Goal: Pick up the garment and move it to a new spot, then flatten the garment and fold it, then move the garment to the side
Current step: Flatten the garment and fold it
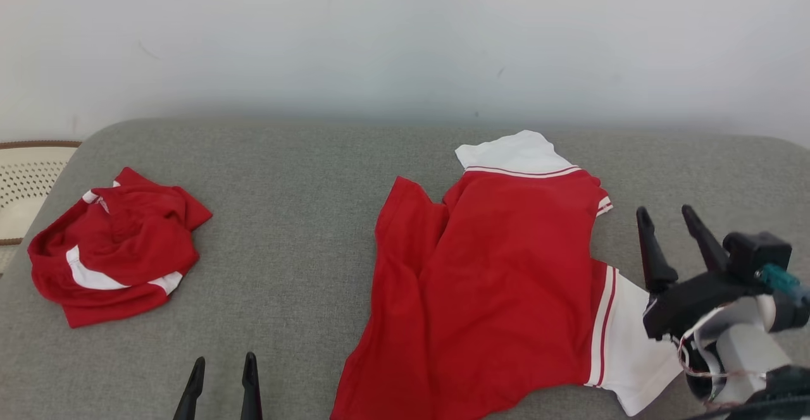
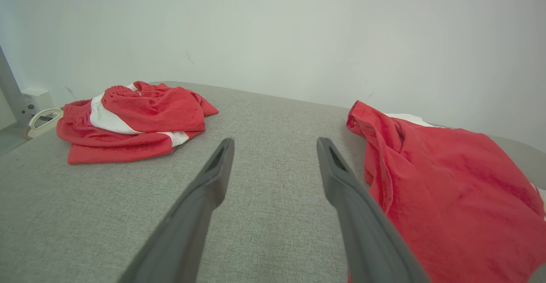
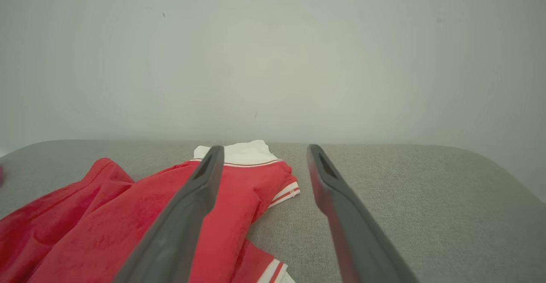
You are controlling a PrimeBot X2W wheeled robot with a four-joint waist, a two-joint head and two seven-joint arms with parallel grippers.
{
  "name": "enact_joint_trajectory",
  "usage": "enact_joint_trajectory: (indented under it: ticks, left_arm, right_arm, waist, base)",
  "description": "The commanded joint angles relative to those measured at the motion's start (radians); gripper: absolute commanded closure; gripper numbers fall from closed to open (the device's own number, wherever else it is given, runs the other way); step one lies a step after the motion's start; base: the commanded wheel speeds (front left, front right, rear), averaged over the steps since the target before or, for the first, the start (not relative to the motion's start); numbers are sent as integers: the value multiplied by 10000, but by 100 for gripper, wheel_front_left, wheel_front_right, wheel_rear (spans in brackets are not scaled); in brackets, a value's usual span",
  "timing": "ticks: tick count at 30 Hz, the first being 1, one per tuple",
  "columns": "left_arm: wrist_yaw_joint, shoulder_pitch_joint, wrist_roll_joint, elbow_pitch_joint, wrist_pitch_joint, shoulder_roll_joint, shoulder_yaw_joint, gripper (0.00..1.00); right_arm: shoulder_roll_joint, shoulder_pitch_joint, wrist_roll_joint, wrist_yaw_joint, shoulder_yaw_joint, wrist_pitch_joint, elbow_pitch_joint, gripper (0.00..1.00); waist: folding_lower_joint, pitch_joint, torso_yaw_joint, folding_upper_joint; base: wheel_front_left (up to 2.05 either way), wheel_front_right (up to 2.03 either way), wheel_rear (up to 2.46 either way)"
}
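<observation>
Head view gives me the grey padded surface (image 1: 285, 262) across nearly the whole frame. Its far edge rounds off under the pale wall (image 1: 405, 40), and its upper-left corner curves away beside a woven cream item (image 1: 25, 179) at the left edge. The widest bare stretch runs down the middle, between the two cloth pieces. A narrower bare strip lies at the far right.

I count two garments. The spread garment (image 1: 506, 268) is red with white, stripe-edged panels at its top and lower right. It lies right of centre, reaching from mid-frame to the bottom edge, with its left part rumpled into a fold. The crumpled garment (image 1: 117, 246), also red and white, sits bunched at centre left, well apart from it.

I count two grippers. My right gripper (image 1: 664, 210) is at the right edge, fingers pointing up-frame and leaning left, just beside the lower white panel. Its jaws are spread wide and hold nothing. My left gripper (image 1: 224, 358) pokes in at the bottom edge, left of centre, over bare surface between the garments. It is likewise released and empty.
</observation>
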Motion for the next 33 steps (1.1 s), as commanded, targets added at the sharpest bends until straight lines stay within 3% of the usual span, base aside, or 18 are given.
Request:
enact_joint_trajectory:
  ticks: [1,12,21,33]
  left_arm:
    - [-29,108,70,10,-41,9,-7,0]
    - [-72,156,43,-45,-42,9,-90,0]
    - [-254,128,104,2,-42,8,-160,0]
    - [-1407,-612,326,1310,-42,18,-781,0]
  right_arm:
    - [164,403,-182,-3,-201,-25,-224,0]
    - [1113,2421,-1426,-3,-1763,87,-1771,0]
    - [1821,3538,-2159,-3,-2585,788,-3441,0]
    - [2144,3816,-2315,-3,-2569,1173,-4288,0]
  waist:
    - [0,-44,-51,0]
    - [0,-64,-119,0]
    - [0,9,-284,0]
    - [0,369,-609,0]
  base:
    - [0,0,0]
    - [0,0,0]
    - [0,0,0]
    - [0,0,0]
